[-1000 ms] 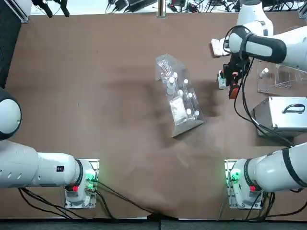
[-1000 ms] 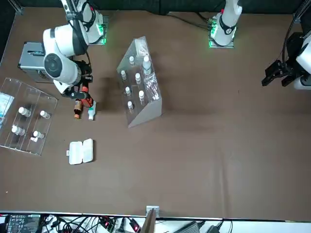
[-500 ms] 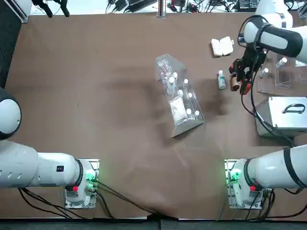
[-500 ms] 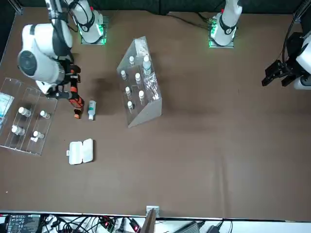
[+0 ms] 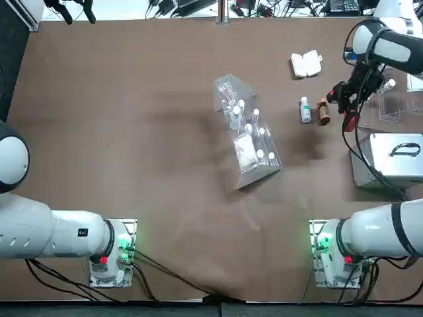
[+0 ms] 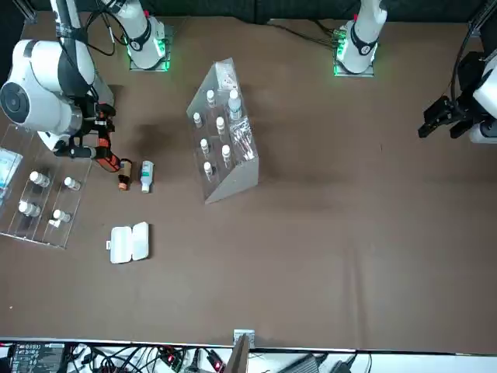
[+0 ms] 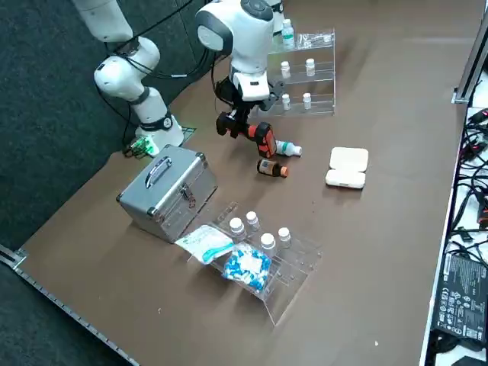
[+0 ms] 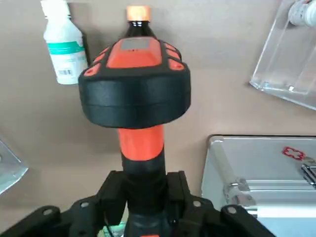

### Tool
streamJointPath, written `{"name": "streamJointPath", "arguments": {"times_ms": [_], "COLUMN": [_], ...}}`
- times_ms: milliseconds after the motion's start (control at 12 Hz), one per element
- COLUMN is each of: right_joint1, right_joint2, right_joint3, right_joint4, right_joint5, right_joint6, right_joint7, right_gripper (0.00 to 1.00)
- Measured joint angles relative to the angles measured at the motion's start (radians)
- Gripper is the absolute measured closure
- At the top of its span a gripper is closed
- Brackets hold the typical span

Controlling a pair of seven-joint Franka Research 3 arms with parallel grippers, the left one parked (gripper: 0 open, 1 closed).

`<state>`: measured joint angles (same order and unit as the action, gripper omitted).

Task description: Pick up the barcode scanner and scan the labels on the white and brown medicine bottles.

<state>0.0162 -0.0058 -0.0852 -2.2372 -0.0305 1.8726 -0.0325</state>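
Right gripper holds barcode scanner over brown bottle.

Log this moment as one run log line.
right gripper: shut on barcode scanner | scanner head above brown bottle | white bottle lying beside it | both on table

White rounded arm links, black joint bands, black cables, black claw, green-lit bases.
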Motion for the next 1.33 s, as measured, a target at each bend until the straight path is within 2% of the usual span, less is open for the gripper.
{"name": "streamJointPath", "arguments": {"times_ms": [500,750,1000,1333], "right_joint1": [-0.025,-0.016,0.052,0.189], "right_joint2": [0.037,0.024,0.009,0.022], "right_joint3": [0.003,0.031,0.066,0.079], "right_joint4": [-0.024,0.001,0.042,0.051], "right_joint5": [0.0,0.003,0.018,0.072], "right_joint6": [0.047,0.048,0.052,0.117], "right_joint7": [-0.016,-0.011,0.077,0.188], "right_gripper": [0.57,0.57,0.57,0.57]}}
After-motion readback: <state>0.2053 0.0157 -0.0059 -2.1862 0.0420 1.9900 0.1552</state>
